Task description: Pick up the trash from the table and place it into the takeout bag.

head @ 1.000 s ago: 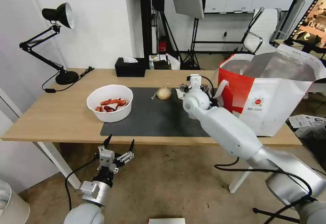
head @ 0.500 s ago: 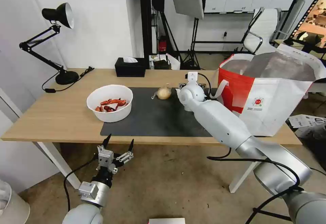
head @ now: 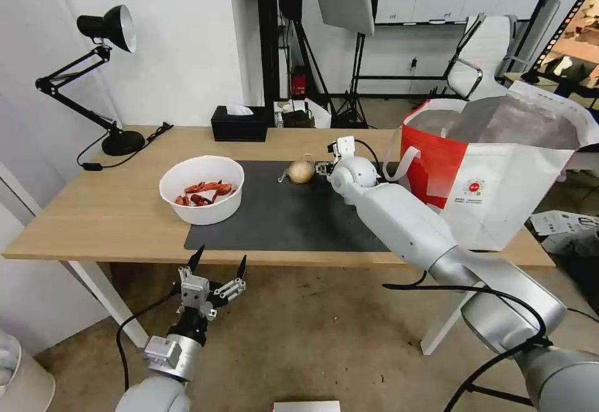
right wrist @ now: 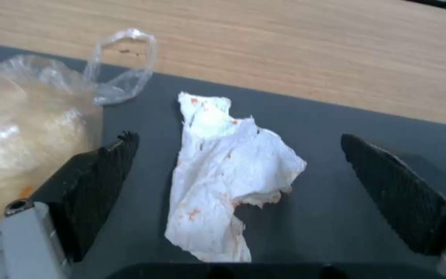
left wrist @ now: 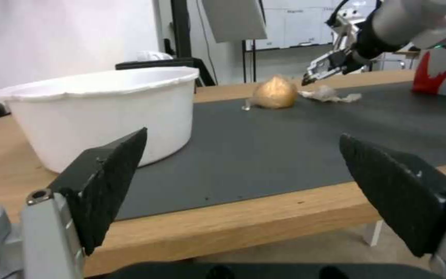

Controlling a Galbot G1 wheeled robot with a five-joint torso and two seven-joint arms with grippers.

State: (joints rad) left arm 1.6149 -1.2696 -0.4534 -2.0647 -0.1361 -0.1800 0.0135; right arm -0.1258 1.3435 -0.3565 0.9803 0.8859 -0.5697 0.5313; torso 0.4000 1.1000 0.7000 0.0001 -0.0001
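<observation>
right gripper (right wrist: 233,186): spread wide, empty, poised over tissue (right wrist: 228,174) on mat (head: 281,212) | tissue: just beside knotted bag (head: 301,171), near takeout bag (head: 493,193) | left gripper (head: 218,265): open, empty, in front of table (head: 106,212) edge | bowl (head: 201,188): on mat's left end

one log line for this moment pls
right gripper: open over tissue, beside knotted bag | left gripper: open, in front of table edge

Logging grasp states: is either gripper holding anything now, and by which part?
Nothing held. Right gripper open above the crumpled tissue; left gripper open in front of the table.
</observation>
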